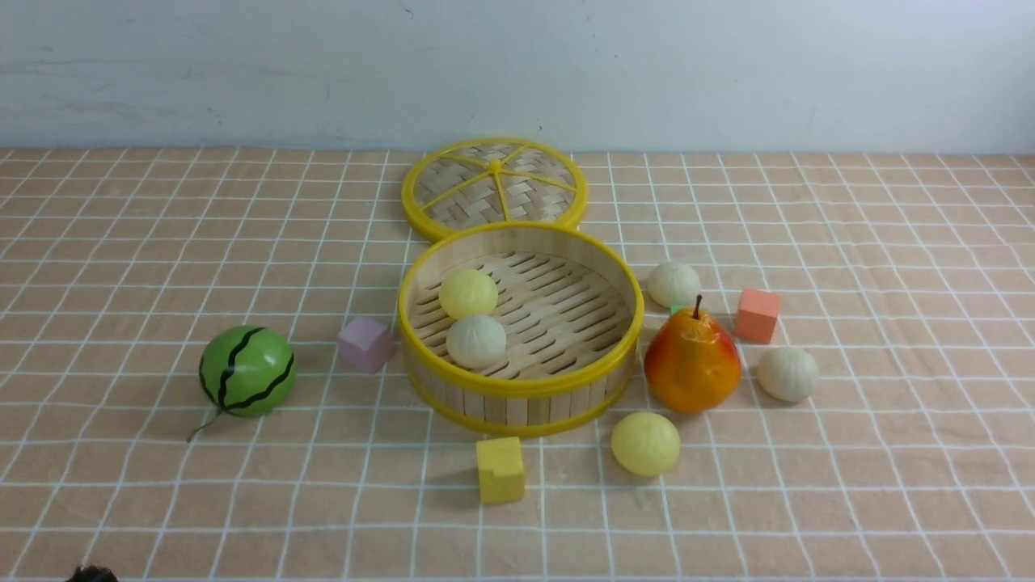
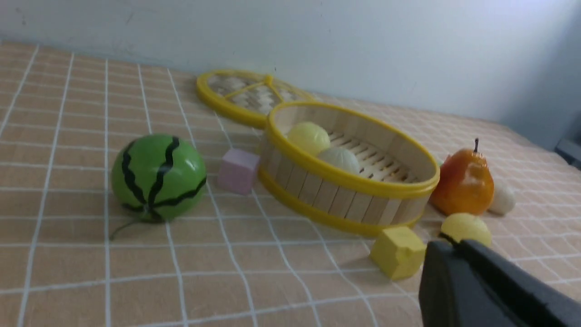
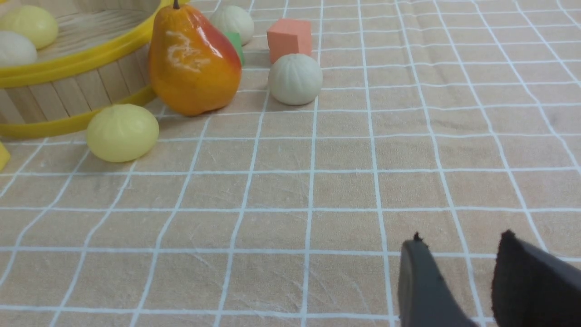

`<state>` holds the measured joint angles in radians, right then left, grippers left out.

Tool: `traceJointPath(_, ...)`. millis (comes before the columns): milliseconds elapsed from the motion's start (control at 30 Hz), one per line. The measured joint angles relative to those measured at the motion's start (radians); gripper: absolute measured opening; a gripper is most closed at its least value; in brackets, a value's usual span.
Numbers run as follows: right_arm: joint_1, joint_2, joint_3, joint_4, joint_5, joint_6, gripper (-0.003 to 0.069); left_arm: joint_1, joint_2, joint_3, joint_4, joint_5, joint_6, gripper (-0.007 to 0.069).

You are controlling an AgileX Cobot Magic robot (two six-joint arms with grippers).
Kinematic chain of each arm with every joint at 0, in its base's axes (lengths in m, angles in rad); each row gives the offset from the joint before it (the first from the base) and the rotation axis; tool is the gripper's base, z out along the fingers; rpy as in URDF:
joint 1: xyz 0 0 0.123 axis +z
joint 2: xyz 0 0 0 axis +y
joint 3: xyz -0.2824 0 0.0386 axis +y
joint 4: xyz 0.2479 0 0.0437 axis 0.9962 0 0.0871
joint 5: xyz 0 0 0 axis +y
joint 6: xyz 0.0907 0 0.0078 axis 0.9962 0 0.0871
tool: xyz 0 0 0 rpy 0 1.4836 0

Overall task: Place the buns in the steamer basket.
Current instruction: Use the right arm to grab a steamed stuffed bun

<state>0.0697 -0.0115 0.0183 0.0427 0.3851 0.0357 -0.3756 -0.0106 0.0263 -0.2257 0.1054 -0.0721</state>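
Note:
The steamer basket [image 1: 517,386] stands mid-table and holds a pale yellow bun [image 1: 468,293] and an off-white bun [image 1: 476,340]. Outside it lie three buns: a pale yellow one [image 1: 644,443] in front of the pear, an off-white one [image 1: 787,373] to the pear's right, and another off-white one [image 1: 673,284] behind the pear. Only a dark gripper tip shows in the front view, at the bottom left edge. In the left wrist view my left gripper [image 2: 449,243] is shut and empty, raised well above the table. In the right wrist view my right gripper [image 3: 460,238] is open over bare cloth, well short of the buns [image 3: 295,79].
A flat woven lid [image 1: 494,187] lies behind the basket. An orange pear [image 1: 692,362] stands right of it, a striped green watermelon ball [image 1: 247,370] far left. Cubes sit around: purple [image 1: 365,343], yellow [image 1: 500,470], salmon [image 1: 758,314].

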Motion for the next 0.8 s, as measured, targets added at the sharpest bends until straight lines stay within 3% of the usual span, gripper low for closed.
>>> traceJointPath(300,0.0,0.0,0.0,0.0,0.0,0.0,0.0241,0.0,0.0,0.001,0.0,0.138,0.0,-0.0013)
traceJointPath(567,0.0,0.0,0.0,0.002,-0.004,-0.001,0.0241,0.0,0.0,0.002,0.0,0.14,-0.002,-0.0013)
traceJointPath(667,0.0,0.0,0.003,0.042,-0.022,0.011,0.0241,0.0,0.0,0.002,0.0,0.14,-0.002,-0.0013)
traceJointPath(800,0.0,0.0,0.01,0.21,-0.141,0.072,0.0241,0.0,0.0,0.003,0.0,0.14,-0.002,-0.0013)
